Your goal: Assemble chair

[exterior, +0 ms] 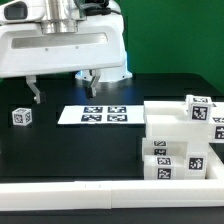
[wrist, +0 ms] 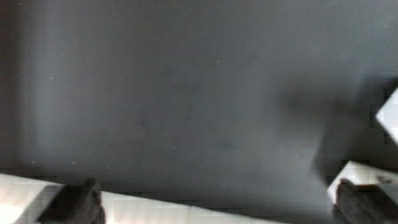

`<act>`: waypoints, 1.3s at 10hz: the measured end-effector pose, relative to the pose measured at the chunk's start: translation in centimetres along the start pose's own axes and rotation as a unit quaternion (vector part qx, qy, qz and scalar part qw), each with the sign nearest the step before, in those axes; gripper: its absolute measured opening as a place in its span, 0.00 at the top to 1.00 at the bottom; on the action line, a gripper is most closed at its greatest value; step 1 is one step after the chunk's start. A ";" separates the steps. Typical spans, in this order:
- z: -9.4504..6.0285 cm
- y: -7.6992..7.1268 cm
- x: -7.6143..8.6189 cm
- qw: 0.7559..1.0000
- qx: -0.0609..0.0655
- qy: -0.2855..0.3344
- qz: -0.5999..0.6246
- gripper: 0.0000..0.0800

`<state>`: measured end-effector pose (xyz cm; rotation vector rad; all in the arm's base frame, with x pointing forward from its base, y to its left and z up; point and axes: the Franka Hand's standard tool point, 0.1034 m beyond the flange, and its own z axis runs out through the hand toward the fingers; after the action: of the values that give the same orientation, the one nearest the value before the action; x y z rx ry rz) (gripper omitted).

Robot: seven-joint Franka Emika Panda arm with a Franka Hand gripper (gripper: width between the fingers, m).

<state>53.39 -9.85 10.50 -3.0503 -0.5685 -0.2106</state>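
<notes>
The chair's white blocky pieces (exterior: 180, 140) with black-and-white tags stand bunched together at the exterior view's right, on the black table. My gripper (exterior: 65, 90) hangs above the table at the front left of that view, close beside the pieces. Its two dark fingers (exterior: 37, 94) are spread wide with nothing between them. In the wrist view the gripper (wrist: 217, 205) shows as two dark fingertips (wrist: 73, 204) far apart over the dark table, empty. A white corner (wrist: 388, 112) at that picture's edge is too blurred to name.
The marker board (exterior: 95, 115) lies flat well behind the gripper. A small lone tagged cube (exterior: 21, 116) sits at the exterior view's left. A white rail (exterior: 90, 196) runs along the table's front edge. A blurred white strip (wrist: 196, 208) lies between the fingertips.
</notes>
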 end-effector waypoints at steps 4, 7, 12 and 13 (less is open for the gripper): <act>0.3 1.2 -6.4 0.995 0.013 -0.032 -0.095 0.19; 0.4 1.4 -6.8 0.985 0.016 -0.037 -0.169 0.19; 2.2 3.2 -16.6 0.965 0.070 -0.068 -0.242 0.19; 2.2 3.3 -16.5 0.965 0.069 -0.067 -0.242 0.19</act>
<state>39.60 -18.68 6.03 -2.7521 -1.2758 0.0290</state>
